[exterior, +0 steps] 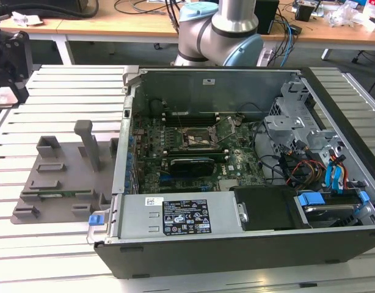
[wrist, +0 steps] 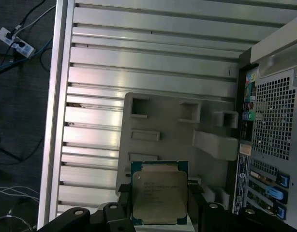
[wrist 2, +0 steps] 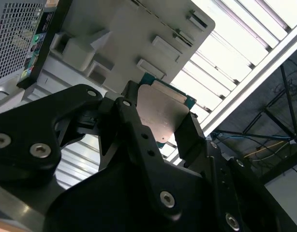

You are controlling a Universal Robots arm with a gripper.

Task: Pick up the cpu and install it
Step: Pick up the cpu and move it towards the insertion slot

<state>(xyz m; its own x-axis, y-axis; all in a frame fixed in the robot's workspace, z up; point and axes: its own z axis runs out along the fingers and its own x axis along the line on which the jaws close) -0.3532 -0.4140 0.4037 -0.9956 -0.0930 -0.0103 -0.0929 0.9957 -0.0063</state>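
The cpu (wrist: 159, 197), a flat square chip with a pale metal top on a green edge, sits between the black fingers (wrist: 123, 194) of my gripper (wrist: 159, 205), which is shut on it. In the second wrist view the cpu (wrist 2: 160, 113) shows edge-on to the jaws, gripped on two opposite sides by my gripper (wrist 2: 160, 130). Both wrist views show it held well above the grey fixture plate (wrist: 177, 135), beside the case's rear panel (wrist: 276, 121). The motherboard's open cpu socket (exterior: 198, 139) lies inside the computer case (exterior: 236, 256) in the exterior view.
The grey fixture plate (exterior: 59, 183) with raised blocks lies on the slatted aluminium table (exterior: 65, 85) at the exterior view's left of the case. The arm's base (exterior: 221, 30) stands behind the case. Cables, a drive cage (exterior: 297, 131) and a power supply (exterior: 181, 217) crowd the case's interior.
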